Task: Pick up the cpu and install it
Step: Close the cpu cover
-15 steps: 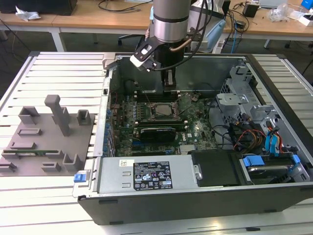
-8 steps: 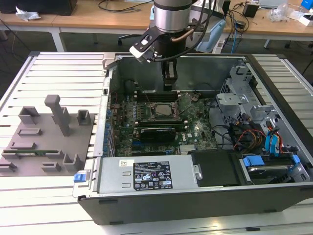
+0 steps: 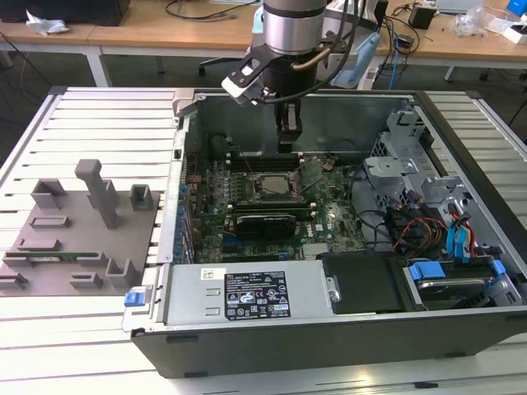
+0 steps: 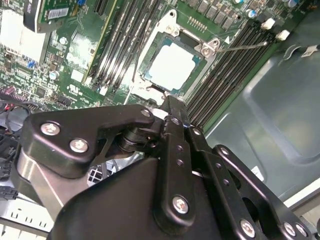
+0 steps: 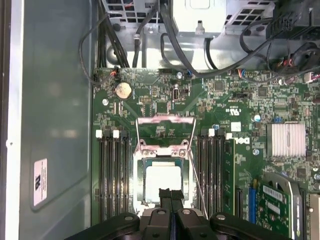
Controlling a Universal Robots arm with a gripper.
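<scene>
Cpu (image 5: 162, 181) appears seated in socket (image 5: 139, 175), load plate (image 5: 165, 120) not yet closed; end effector (image 5: 170, 194), drawn narrow and empty, hangs just above the socket.

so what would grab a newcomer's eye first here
The open computer case takes up the middle of the exterior view, with its green motherboard laid bare. In the first wrist view the gripper hangs shut over the cpu, whose silvery top lies in its socket. A grey fixture plate sits at the exterior view's left.
</scene>
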